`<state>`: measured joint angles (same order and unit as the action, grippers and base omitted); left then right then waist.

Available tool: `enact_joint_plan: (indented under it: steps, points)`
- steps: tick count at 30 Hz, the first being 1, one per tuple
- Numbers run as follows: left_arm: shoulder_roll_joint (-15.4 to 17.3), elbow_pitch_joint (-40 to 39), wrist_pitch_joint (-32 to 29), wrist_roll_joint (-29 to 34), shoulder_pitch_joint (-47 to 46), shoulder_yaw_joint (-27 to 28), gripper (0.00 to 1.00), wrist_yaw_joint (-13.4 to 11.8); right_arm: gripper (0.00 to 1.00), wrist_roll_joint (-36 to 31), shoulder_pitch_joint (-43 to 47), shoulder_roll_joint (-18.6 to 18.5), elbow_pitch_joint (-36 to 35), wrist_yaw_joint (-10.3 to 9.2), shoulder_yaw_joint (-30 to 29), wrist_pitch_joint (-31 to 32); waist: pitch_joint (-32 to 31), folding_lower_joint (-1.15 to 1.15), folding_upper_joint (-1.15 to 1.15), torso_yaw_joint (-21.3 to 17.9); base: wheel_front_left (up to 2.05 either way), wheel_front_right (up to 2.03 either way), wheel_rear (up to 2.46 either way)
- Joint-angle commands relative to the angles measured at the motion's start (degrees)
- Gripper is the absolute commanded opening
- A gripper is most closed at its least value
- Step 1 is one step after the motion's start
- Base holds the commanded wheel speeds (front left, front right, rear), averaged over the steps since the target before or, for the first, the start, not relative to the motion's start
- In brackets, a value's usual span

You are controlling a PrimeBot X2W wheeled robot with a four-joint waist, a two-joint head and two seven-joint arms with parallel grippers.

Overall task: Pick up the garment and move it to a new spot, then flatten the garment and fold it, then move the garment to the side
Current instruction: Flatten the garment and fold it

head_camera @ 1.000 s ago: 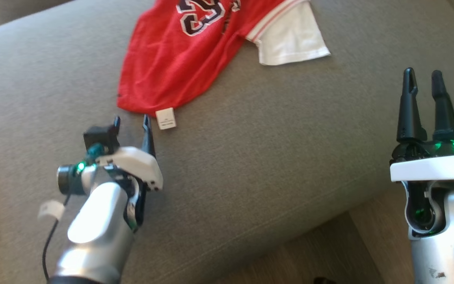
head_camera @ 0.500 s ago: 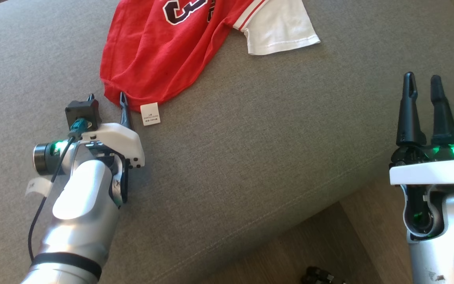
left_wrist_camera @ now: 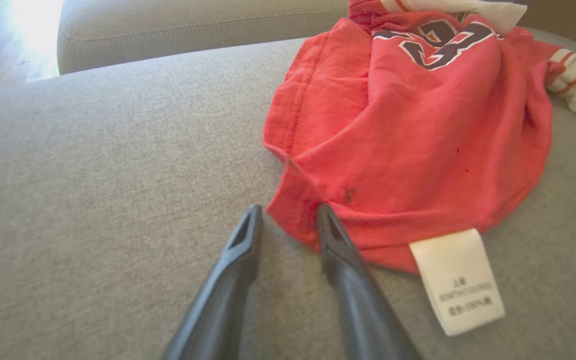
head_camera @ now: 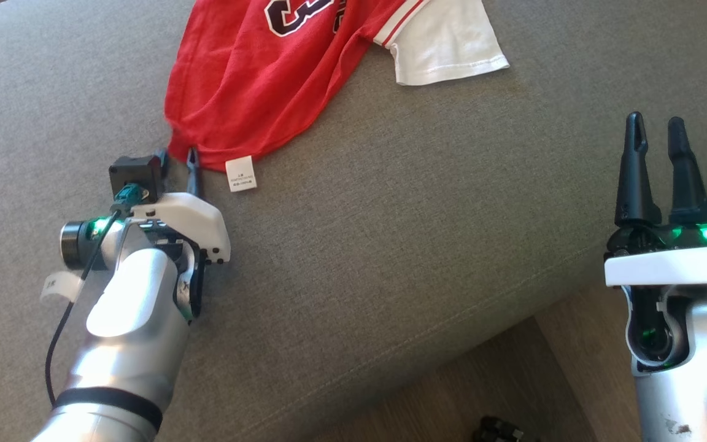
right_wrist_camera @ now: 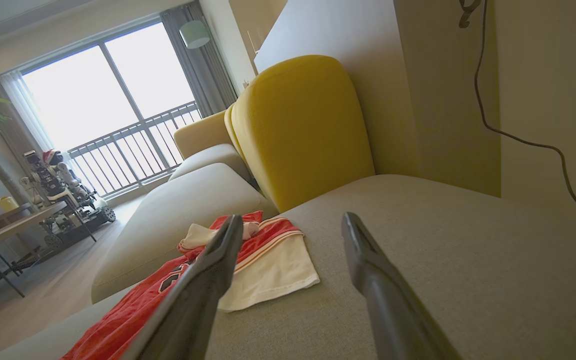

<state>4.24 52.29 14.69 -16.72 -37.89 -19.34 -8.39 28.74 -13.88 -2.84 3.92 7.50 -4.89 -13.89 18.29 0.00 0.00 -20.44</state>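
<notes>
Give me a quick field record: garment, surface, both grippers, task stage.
garment: red short-sleeved jersey shirt with white sleeves, crumpled, not flattened
surface: grey fabric sofa seat, shirt lying on it
label: white fabric care tag, sticking out from the near hem onto the seat
left gripper: open, tips straddling the near hem corner, not closed on it
right gripper: open, off to the side, apart from the shirt
stage: shirt not gripped, not folded
</notes>
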Motion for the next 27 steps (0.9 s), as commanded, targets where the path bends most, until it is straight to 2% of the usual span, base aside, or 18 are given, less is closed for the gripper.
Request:
enact_joint_plan:
  steps: [1,2,7,14,22,27]
  points:
    - [0.7,-0.9,0.3,0.5,-1.7,1.9,0.21,0.4,1.00,-0.3,-1.8,0.0,-1.7,-0.01,1.2,-0.6,0.0,0.00,0.00,0.0,0.00,0.00,0.00]
    - [0.7,-1.4,0.3,0.8,-1.8,2.0,0.00,0.4,1.00,-0.3,-1.9,0.0,-1.7,-0.01,1.2,-0.6,0.1,0.00,0.00,0.1,0.00,0.00,0.00]
    - [0.6,-4.5,0.3,1.6,-1.1,2.9,0.00,0.3,1.00,-0.3,-2.2,0.0,-0.9,-0.01,0.9,-0.7,-0.3,0.00,0.00,0.7,0.00,0.00,0.00]
    - [0.4,-18.1,0.3,3.3,4.4,7.1,0.00,-1.5,1.00,-0.8,-3.8,0.0,4.3,-0.01,0.6,-0.3,-2.2,0.00,0.00,5.1,0.00,0.00,0.00]
    - [-1.0,-32.2,0.3,3.7,12.6,8.8,0.00,-0.7,1.00,-0.9,-7.9,0.0,17.2,-0.01,-3.0,-0.3,-3.4,0.00,0.00,12.3,0.00,0.00,0.00]
    - [-1.3,-36.7,0.3,3.6,15.9,8.9,0.00,-0.8,1.00,-0.1,-12.0,0.0,26.5,-0.01,-5.0,-0.2,-2.9,0.00,0.00,16.2,0.00,0.00,0.00]
